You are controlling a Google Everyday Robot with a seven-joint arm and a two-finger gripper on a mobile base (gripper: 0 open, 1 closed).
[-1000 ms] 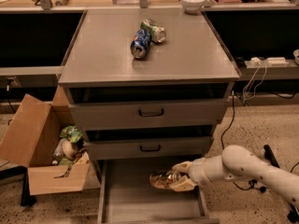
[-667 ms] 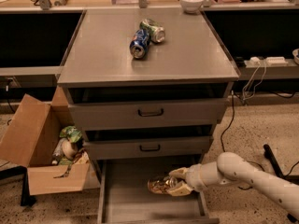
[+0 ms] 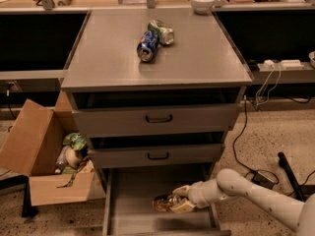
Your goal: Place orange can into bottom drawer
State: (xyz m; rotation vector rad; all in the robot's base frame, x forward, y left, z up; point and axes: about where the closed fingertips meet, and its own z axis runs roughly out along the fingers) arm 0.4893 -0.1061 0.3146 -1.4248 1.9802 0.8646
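Observation:
The orange can [image 3: 162, 203] lies on its side low inside the open bottom drawer [image 3: 133, 193], at the right of the drawer's grey floor. My gripper [image 3: 178, 199] reaches in from the right on a white arm and its pale fingers [image 3: 181, 191] are closed around the can's right end. The can looks at or just above the drawer floor; I cannot tell if it touches.
A blue can [image 3: 146, 45] and a green can [image 3: 162, 31] lie on the cabinet top [image 3: 197, 58]. Two upper drawers with dark handles [image 3: 158, 118] are shut. An open cardboard box [image 3: 39, 156] of rubbish stands at the left. Cables [image 3: 246, 146] run on the floor at the right.
My gripper has lowered with the orange can and moved a little leftward, deeper into the bottom drawer. Nothing else has moved.

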